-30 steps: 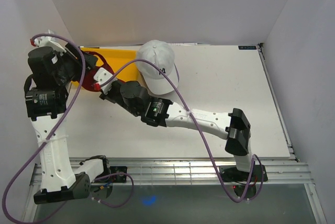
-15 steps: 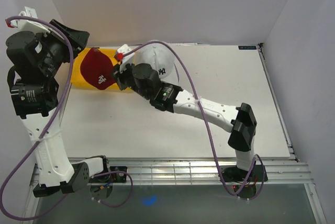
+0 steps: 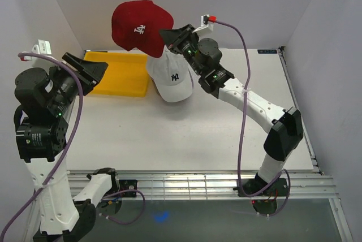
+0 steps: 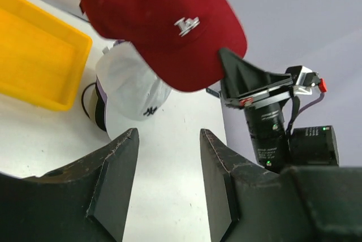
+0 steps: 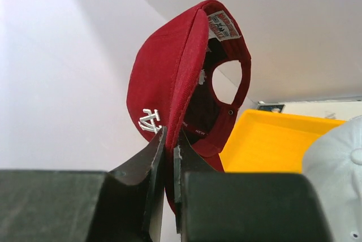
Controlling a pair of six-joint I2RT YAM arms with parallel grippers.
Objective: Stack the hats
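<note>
Entry: red hat in transfer to the stack.

**Right claw** [image 5: 171, 143]: closed tight on the brim of the red hat [image 3: 138, 27]. The wrist view shows the brim edge nipped between both fingers. The hat is in the air, clear of the table [image 3: 226, 129], with its crown above and a little to the left of the stack in the top view.

- Why the brim: it is the stiff part, so the soft crown hangs without being crushed. The hollow also stays free to seat over the crown below.

**Stack:** the white hat [image 3: 172, 78] is on top, standing on the table just beside the right end of the yellow tray [image 3: 119, 78]. In my left wrist view a lavender edge and a dark band peek out under its rim, so there are more hats beneath. I cannot count them.

**Left claw** [image 4: 168, 134]: fingers well apart with nothing between them, raised over the tray's near left corner and pointed toward the stack. It is out of the carrying arm's path.

**Judgement:** no other loose hat shows in these views, so this is probably the final placement.

- Next move: bring the red crown over the white one, line brim up with brim, and lower before letting go.
- Risk: the hat hangs from one edge and may tilt, landing askew or nudging the pile.
</note>
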